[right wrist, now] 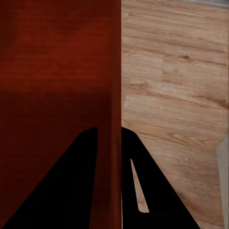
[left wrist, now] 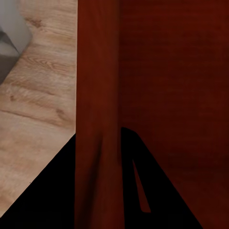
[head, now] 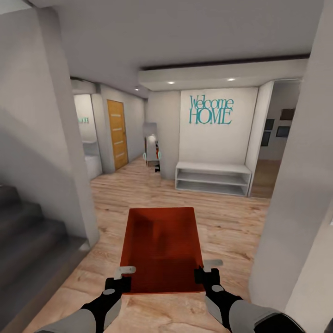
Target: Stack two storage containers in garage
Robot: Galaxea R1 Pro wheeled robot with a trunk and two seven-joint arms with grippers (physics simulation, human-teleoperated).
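One storage container (head: 162, 249) is gripped by both side walls, left gripper (head: 124, 274) and right gripper (head: 206, 270) fingers clamped on it; transport toward the garage is judged underway, via the far hallway.

One storage container (head: 162, 249), two grippers, one wooden door (head: 117, 134), one white bench (head: 212, 178)

Ahead of you at twelve to one o'clock: white wall panel (head: 217, 125) bearing teal lettering "Welcome HOME" (head: 211, 110). Below it — a low white open-shelved bench (head: 213, 178), standing on light wood plank flooring (head: 231, 222). At eleven o'clock, a yellow-orange wooden door (head: 117, 134) with pale horizontal bars. At nine o'clock you have dark grey stairs (head: 27, 240) — a white slanted wall (head: 41, 138) rises beside them. At three o'clock, a white pillar (head: 300, 185). Recessed ceiling spotlights (head: 171, 83) overhead.
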